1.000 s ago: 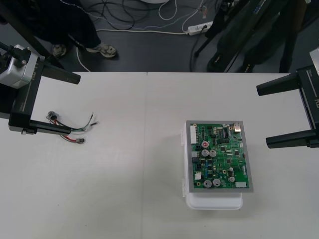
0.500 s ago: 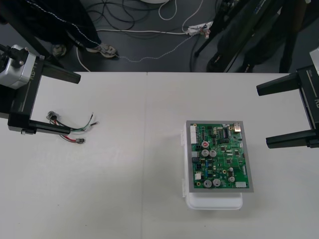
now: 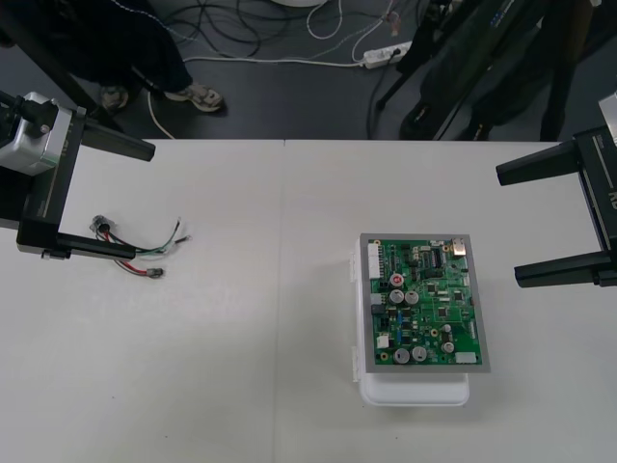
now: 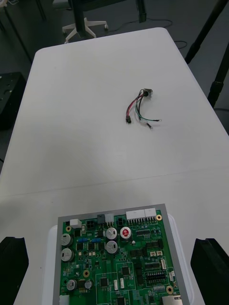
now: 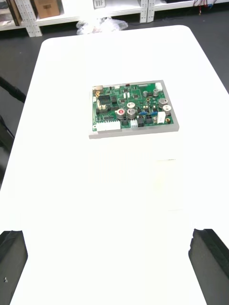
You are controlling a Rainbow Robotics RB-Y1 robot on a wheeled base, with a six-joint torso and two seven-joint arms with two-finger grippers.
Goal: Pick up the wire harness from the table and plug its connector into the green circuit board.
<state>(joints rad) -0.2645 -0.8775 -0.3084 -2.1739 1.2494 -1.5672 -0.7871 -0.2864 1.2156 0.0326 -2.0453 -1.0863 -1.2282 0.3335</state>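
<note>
Green board (image 3: 424, 301) sat three o'clock of the harness (image 3: 145, 249); left gripper (image 3: 145, 201) gaped empty, best centred over it before descending; right gripper (image 3: 508, 226) likewise wide, empty

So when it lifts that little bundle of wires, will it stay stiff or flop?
Probably floppy: the wire harness lies in loose, splayed curves, so its free ends would likely dangle. It looks light, its wires being thin. The round metal socket is likely its heaviest end.
</note>
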